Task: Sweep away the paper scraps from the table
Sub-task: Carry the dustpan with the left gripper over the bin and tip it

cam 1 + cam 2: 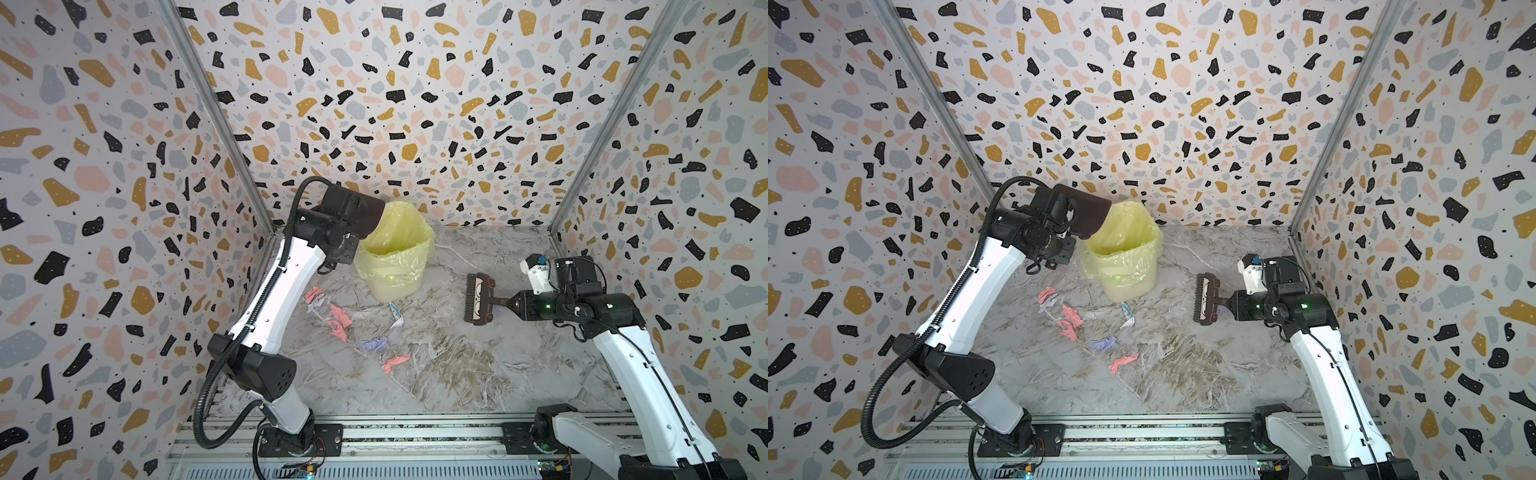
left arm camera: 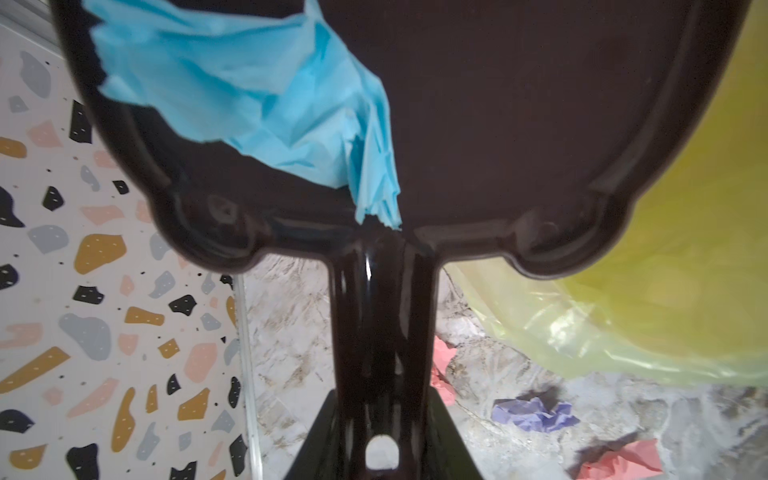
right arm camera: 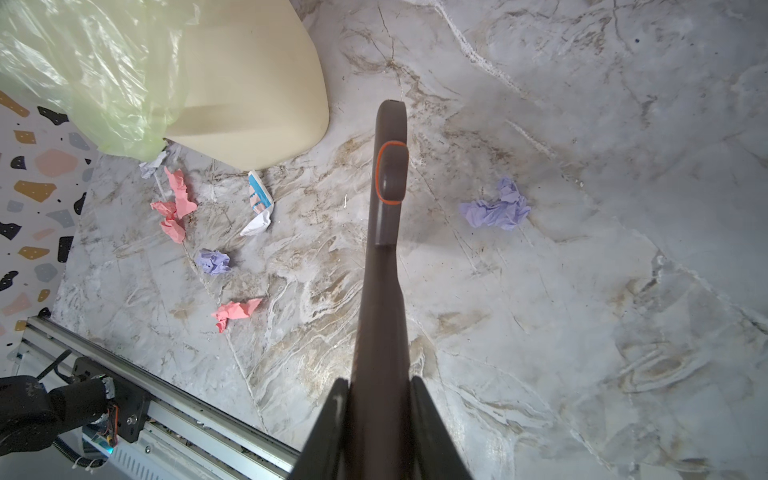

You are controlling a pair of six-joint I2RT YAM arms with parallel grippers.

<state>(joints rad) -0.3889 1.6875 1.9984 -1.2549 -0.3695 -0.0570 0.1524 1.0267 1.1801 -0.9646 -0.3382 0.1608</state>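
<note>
The left arm (image 1: pixel 286 274) rises from its near base, bends at the elbow and leans far and rightward, its wrist lifted well above the tabletop (image 1: pixel 478 374). The left pincer (image 2: pixel 378 436) is clamped on the handle of a dustpan (image 2: pixel 519 104). The right arm (image 1: pixel 631 365) climbs from the near right base, its wrist turned leftward and roughly level. The right pincer (image 3: pixel 378 386) grips the handle of a brush (image 3: pixel 380 291), one finger on each side.

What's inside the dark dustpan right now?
One crumpled light blue paper scrap lies in the dustpan. Anything beneath it or at the cropped front edge cannot be seen.
</note>
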